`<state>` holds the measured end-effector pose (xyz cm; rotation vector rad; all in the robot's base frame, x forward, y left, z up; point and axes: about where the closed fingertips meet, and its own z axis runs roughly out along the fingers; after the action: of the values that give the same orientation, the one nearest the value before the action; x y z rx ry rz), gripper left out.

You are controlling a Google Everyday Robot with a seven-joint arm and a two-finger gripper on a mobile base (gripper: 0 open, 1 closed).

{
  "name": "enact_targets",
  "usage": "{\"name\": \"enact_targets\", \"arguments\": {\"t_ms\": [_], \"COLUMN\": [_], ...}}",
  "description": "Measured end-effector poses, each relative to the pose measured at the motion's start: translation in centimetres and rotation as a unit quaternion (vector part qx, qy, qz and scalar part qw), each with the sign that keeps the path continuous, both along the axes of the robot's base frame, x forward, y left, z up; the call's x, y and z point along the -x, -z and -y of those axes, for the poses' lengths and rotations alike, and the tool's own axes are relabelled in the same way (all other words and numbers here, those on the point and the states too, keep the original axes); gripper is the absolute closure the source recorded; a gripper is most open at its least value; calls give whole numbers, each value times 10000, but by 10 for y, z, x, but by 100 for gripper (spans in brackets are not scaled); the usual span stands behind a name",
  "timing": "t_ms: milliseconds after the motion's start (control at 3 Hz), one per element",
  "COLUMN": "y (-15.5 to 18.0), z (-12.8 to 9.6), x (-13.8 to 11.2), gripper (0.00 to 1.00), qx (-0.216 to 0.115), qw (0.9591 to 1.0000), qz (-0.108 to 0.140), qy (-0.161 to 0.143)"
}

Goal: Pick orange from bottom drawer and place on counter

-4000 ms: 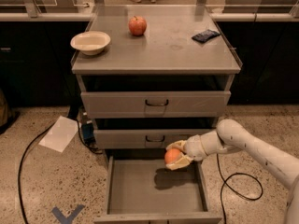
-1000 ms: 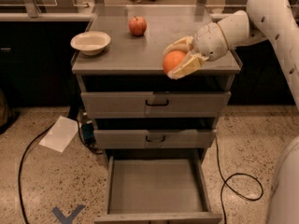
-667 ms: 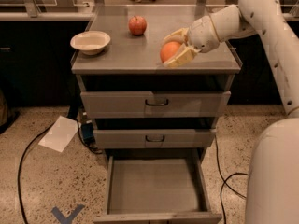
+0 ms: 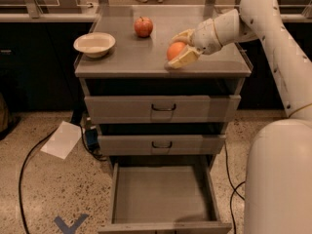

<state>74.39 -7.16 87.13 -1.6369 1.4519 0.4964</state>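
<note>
The orange [image 4: 175, 50] sits between the fingers of my gripper [image 4: 180, 48], which is shut on it. The gripper hangs just over the counter [image 4: 126, 57], right of its middle and near the front edge. I cannot tell whether the orange touches the counter. The bottom drawer [image 4: 161, 191] is pulled open below, with a bare grey floor. My white arm reaches in from the upper right.
A red apple [image 4: 143, 27] stands at the back of the counter and a white bowl [image 4: 94, 44] at its left. The two upper drawers [image 4: 163, 108] are closed. A white paper [image 4: 62, 139] and a black cable lie on the floor at the left.
The gripper lifted the orange out of the bottom drawer and up to the counter. Over the last second it moved inward and lower over the countertop.
</note>
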Motion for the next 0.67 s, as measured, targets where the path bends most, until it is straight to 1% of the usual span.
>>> {"name": "enact_targets", "arguments": {"t_ms": [333, 667], "y": [4, 13], "z": [3, 18], "x": [-14, -52], "gripper": [100, 100], "qx": [421, 1007], "qw": [9987, 9895], "qz": [182, 500], "qy": [241, 907]}}
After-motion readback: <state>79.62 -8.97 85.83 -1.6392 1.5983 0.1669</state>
